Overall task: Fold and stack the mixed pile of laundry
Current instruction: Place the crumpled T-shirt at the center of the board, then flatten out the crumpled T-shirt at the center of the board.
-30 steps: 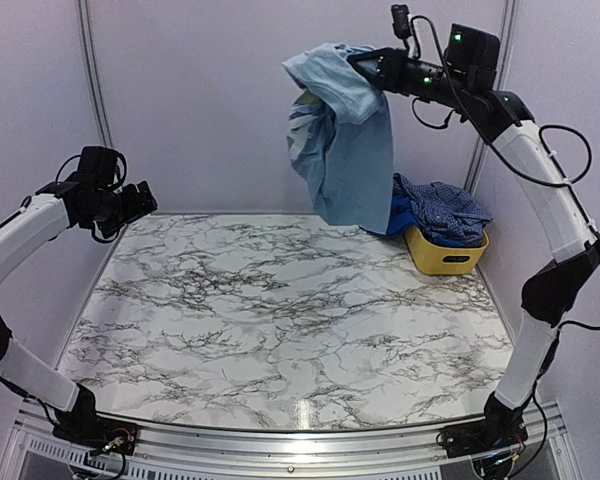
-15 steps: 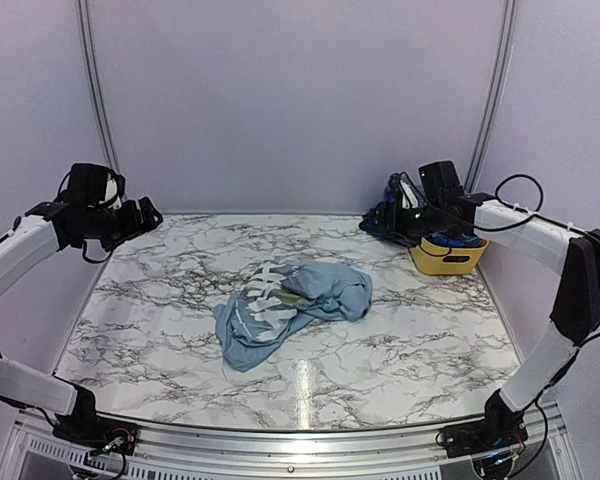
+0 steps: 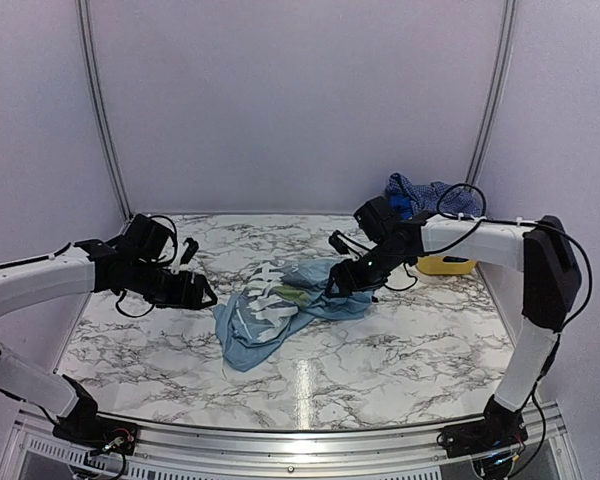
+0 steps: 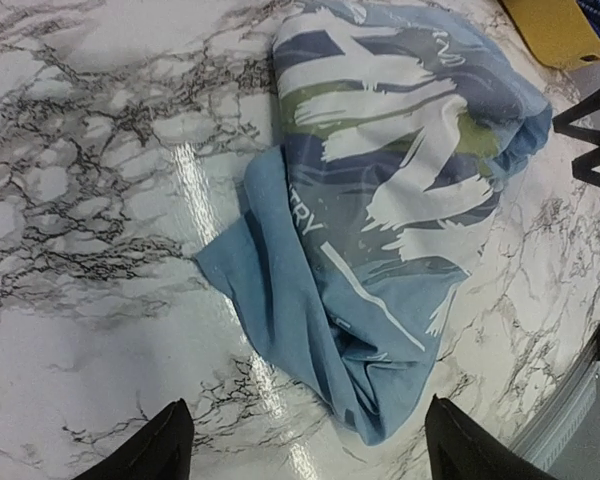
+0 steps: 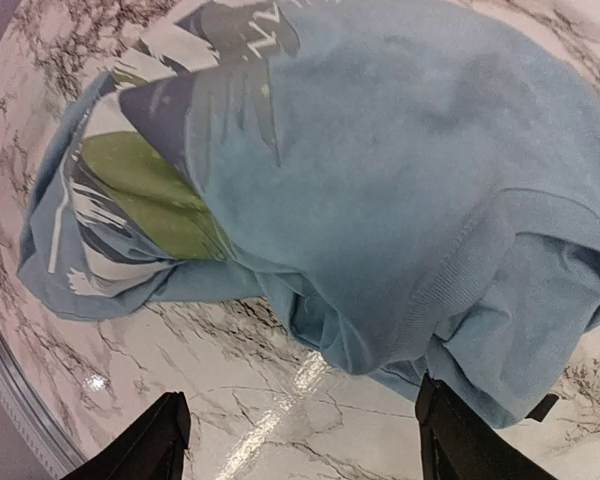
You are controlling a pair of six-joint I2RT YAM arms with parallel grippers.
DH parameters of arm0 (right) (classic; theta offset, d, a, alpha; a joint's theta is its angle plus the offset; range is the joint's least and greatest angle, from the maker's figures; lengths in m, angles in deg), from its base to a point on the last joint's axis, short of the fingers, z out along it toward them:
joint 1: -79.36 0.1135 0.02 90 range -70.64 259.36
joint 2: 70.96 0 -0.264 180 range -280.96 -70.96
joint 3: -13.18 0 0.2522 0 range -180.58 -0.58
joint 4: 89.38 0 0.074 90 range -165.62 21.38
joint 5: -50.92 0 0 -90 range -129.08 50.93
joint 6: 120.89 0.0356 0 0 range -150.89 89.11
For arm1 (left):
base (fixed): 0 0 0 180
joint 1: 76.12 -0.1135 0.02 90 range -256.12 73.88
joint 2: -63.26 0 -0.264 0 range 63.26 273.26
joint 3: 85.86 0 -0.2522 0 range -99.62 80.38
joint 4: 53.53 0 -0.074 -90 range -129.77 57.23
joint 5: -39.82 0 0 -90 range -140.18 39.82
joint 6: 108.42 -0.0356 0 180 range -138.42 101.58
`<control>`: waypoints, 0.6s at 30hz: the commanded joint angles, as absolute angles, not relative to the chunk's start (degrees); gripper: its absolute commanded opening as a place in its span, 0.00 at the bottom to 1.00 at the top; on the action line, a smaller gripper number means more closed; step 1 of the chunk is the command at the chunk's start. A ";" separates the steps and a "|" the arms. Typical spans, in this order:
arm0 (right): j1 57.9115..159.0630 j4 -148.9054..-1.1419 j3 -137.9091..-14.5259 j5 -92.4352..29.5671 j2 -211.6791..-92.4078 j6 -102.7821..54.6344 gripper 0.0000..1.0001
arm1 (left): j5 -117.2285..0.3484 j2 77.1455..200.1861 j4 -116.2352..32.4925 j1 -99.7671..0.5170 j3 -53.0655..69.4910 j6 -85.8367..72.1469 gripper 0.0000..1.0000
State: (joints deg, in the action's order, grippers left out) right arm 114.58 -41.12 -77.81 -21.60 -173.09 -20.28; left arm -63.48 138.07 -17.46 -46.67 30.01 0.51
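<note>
The pale sky-blue T-shirt (image 3: 280, 310) with white and green print lies crumpled mid-table. My left gripper (image 3: 202, 293) hovers low at its left side, open. In the left wrist view the shirt (image 4: 400, 200) fills the upper right, and its lower corner reaches between the wide-apart fingers of the left gripper (image 4: 305, 420). My right gripper (image 3: 340, 285) is open at the shirt's right edge. In the right wrist view the bunched shirt (image 5: 400, 180) sits just above the right gripper (image 5: 300, 400), with nothing clamped. A navy-and-white checked shirt (image 3: 420, 192) and a royal-blue piece (image 3: 400, 207) heap at the back right.
A small yellow basket (image 3: 445, 265) stands at the back right under the heaped garments, partly hidden by my right arm; its corner shows in the left wrist view (image 4: 555, 30). White walls enclose the marble table (image 3: 380, 350) on three sides.
The right gripper, which held the T-shirt high at the back, has let it go; the shirt now lies on the table. Both arms have come down and inward to the shirt's two sides.
</note>
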 commanded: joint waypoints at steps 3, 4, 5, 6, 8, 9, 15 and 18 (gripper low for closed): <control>115.27 -38.22 -81.09 -27.50 -178.44 -22.93 0.74 | -64.76 145.27 -20.80 -43.62 32.62 2.62 0.76; 115.26 -38.42 -81.42 -28.07 -179.26 -23.14 0.75 | -64.72 146.56 -21.20 -43.28 32.63 2.98 0.74; 115.27 -38.47 -81.75 -28.55 -180.45 -23.59 0.76 | -64.57 147.74 -21.63 -43.06 32.59 3.61 0.72; 115.34 -37.59 -82.50 -29.41 -181.87 -23.93 0.77 | -64.51 149.25 -22.24 -43.00 32.60 4.50 0.70; 115.59 -36.25 -84.09 -31.76 -184.54 -24.48 0.78 | -64.67 152.31 -22.66 -42.99 32.09 5.79 0.61; 115.64 -35.96 -84.69 -32.70 -185.46 -24.77 0.77 | -64.49 153.76 -23.01 -42.99 31.77 6.31 0.57; 115.66 -33.83 -87.02 -36.59 -188.86 -24.78 0.57 | -64.38 158.80 -24.49 -43.18 27.17 8.14 0.33; 115.69 -33.69 -86.27 -34.79 -188.30 -24.94 0.34 | -64.57 159.73 -24.56 -44.69 25.04 9.31 0.00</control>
State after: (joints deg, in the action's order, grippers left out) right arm 115.19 -35.70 -84.79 -33.99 -188.39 -24.65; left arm -64.27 158.65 -22.47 -43.26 28.92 7.86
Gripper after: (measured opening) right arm 0.453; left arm 0.210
